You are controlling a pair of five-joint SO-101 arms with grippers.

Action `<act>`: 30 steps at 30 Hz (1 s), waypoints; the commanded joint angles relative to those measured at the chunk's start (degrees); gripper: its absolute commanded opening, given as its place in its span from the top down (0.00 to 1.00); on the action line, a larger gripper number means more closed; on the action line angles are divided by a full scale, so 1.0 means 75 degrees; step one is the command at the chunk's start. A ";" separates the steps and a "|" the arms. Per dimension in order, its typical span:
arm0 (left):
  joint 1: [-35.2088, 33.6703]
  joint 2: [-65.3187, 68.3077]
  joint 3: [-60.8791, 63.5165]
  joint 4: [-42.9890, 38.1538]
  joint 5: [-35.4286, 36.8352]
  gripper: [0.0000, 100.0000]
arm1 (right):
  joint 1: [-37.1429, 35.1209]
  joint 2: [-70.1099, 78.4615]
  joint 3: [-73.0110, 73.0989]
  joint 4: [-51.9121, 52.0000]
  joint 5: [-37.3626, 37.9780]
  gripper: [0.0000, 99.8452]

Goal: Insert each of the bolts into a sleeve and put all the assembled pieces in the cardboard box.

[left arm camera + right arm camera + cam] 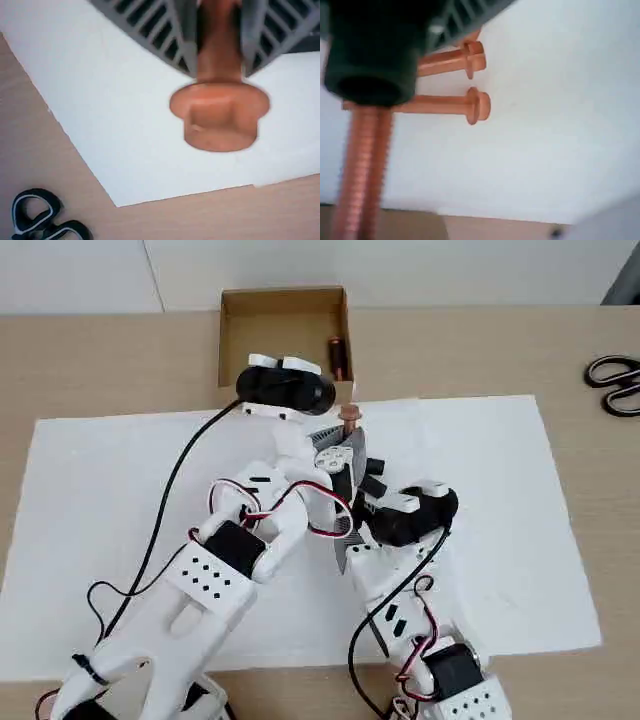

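Copper-coloured bolt (220, 117) is clamped by its shaft in the closed left gripper (220, 45), head outward, over the white paper (125, 115) just near of the cardboard box (285, 315). The right gripper (415, 27) is closed around a black sleeve (370, 60), and a threaded shaft (362, 175) sits at the sleeve's mouth. Two more bolts (440, 105) lie on the paper beside it. One assembled piece (338, 358) lies in the box, by its right wall.
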 commanded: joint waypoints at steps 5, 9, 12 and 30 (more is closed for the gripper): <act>0.0094 -0.0387 -0.0076 0.0117 0.0047 0.99 | 0.0018 -0.0182 0.0047 -0.0252 -0.0047 1.00; 0.0305 -0.0633 -0.0064 0.0281 0.0059 0.99 | 0.0018 -0.0182 0.0047 -0.0240 -0.0047 1.00; 0.0305 -0.0891 -0.0041 0.0281 0.0059 0.99 | 0.0018 -0.0182 0.0047 -0.0229 -0.0047 1.00; 0.0305 -0.0914 0.0334 0.0117 0.0035 0.99 | -0.0006 -0.0182 0.0047 -0.0193 -0.0047 1.00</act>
